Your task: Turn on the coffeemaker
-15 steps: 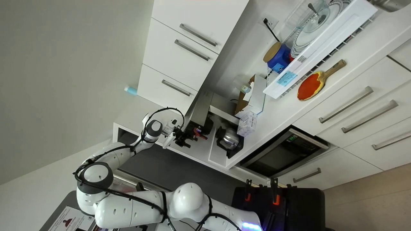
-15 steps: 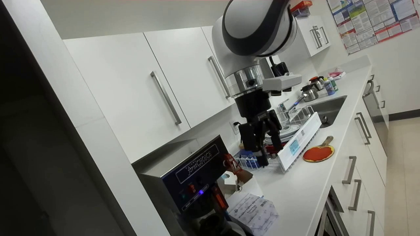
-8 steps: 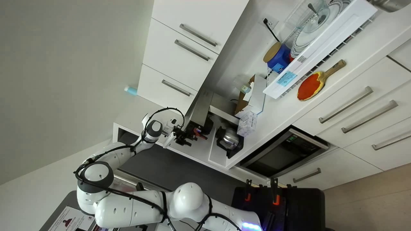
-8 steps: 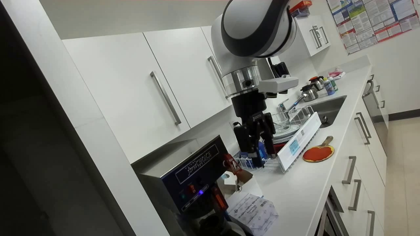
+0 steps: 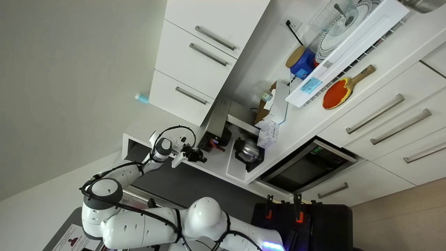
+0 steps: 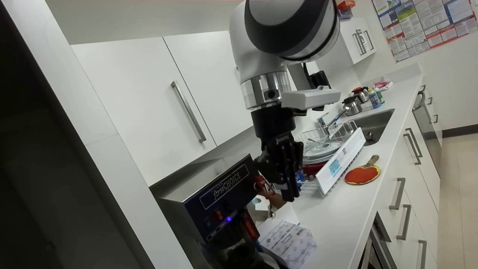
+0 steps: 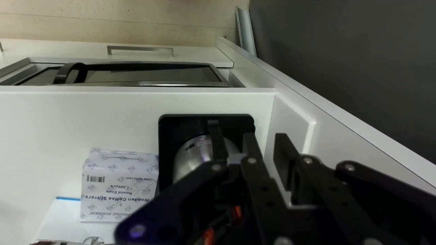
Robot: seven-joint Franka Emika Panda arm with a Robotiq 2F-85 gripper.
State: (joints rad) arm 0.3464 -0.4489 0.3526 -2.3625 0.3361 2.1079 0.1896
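The black two-fingered gripper (image 7: 266,144) is seen pointed downward, fingers (image 7: 285,149) slightly parted, nothing gripped. The boxy steel-and-black coffeemaker (image 6: 213,201) is found near the end of the smooth white counter (image 6: 325,224). In an exterior view, the gripper is placed just beside the panel's upper-right end; the small red switch (image 6: 218,215) is located down-left of the fingertips. Travel along the panel's long axis is judged to be needed before pressing.

exterior: rolled, over arm (image 5: 153,228) | exterior: close, along counter (image 6: 328,213) | both exteriors: counter | wrist: down past gripper (image 7: 266,143)
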